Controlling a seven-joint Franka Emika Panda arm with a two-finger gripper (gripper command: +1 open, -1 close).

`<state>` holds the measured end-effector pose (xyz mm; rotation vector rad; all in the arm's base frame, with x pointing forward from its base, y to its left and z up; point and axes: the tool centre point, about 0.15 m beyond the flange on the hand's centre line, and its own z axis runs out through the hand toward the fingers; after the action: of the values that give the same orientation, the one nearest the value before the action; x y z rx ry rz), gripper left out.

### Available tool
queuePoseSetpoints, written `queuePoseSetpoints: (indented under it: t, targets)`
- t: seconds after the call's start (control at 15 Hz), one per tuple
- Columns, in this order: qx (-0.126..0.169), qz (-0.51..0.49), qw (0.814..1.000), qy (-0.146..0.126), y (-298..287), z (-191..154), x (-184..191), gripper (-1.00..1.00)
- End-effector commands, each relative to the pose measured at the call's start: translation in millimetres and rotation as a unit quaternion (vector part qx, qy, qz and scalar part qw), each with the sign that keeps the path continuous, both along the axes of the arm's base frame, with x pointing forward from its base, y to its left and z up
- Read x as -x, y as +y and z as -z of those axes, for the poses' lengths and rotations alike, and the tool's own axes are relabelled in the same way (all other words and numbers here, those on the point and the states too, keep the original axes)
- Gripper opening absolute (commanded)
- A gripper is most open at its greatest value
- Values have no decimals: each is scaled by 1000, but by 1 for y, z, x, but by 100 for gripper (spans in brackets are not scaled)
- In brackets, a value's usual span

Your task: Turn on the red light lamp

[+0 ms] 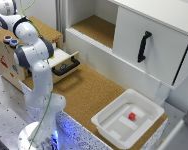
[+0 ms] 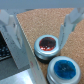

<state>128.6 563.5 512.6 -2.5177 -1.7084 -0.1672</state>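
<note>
On the cork-topped bench's far corner box, the open tool (image 2: 41, 37) hovers above the red light lamp (image 2: 47, 45), apparently lining up to press down.

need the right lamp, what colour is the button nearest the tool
Red centre, pale rim: the red light lamp, clearest in the wrist view.

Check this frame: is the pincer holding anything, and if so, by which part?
Nothing is held. The pincer is open, its fingers spread with nothing gripped between them, above the red light lamp; the blue one sits beside it.
</note>
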Motion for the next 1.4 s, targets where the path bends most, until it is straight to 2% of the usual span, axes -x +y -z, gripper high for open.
queuePoseSetpoints:
  t: [0.0, 0.13, 0.47, 0.53, 0.6, 0.67, 0.73, 0.87, 0.93, 1.0, 1.07, 1.2, 1.27, 1.33]
  targets:
    - [59, -19, 998, -5, 48, 6, -4, -100]
    - [68, -31, 997, -9, 53, 11, -6, -100]
    - [44, -15, 999, 2, 57, 35, -25, -100]
    - [43, -12, 999, -3, 57, 37, -26, -100]
    - [46, -5, 999, -20, 55, 41, -30, -100]
    - [66, 2, 997, -40, 56, 50, -35, -100]
    - [52, 0, 998, -20, 56, 60, -38, -100]
    - [68, -22, 997, 12, 61, 87, -26, -100]
    - [63, -22, 998, 16, 60, 88, -22, -100]
    - [51, -12, 999, 4, 55, 74, -21, -100]
    - [43, -1, 999, -20, 51, 56, -21, -100]
    - [28, 5, 996, -79, 40, -3, -14, -100]
    - [27, 8, 995, -96, 35, -20, -14, -100]
    - [34, 11, 994, -106, 30, -33, -16, 100]
